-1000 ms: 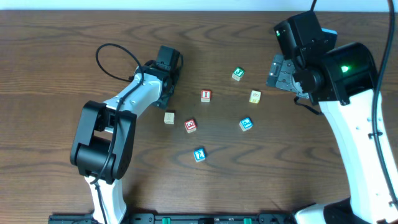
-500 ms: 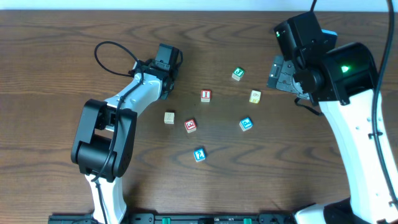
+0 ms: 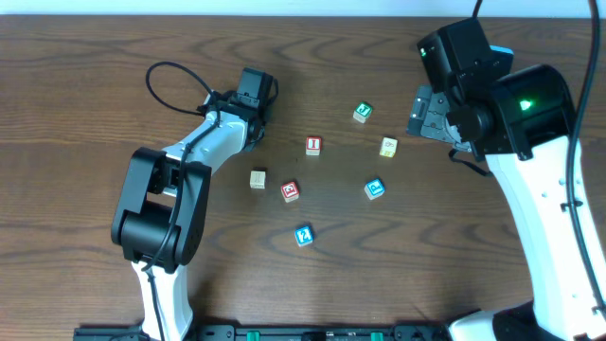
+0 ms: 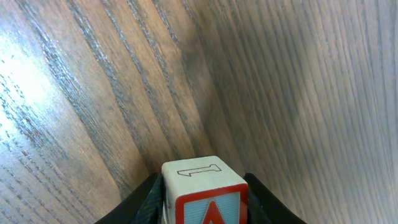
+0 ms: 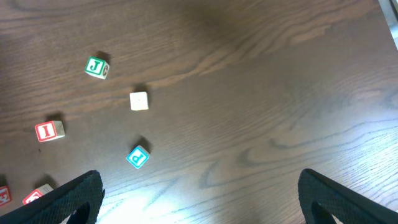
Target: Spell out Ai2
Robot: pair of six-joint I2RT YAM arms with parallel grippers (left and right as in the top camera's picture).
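While the right arm hangs back at the far side of the table [image 3: 85,57], the left gripper [image 4: 203,208] has its jaws closed on the red "A" cube [image 4: 204,180]. One finger presses each flank, and the letter face is turned up toward the wrist. I'd guess it is pinched by the sides so the A stays readable when it goes down as the first letter. I can't tell whether it is touching the wood or just off it.

The red "I" cube [image 3: 313,146] lies loose near the middle. The blue cube that looks like the "2" [image 3: 304,235] lies nearer the front, well apart from it. The right gripper [image 5: 200,198] has its jaws spread wide and holds nothing. There is no tray or box anywhere, and the green "J" cube [image 3: 362,113] and the other spares lie scattered.
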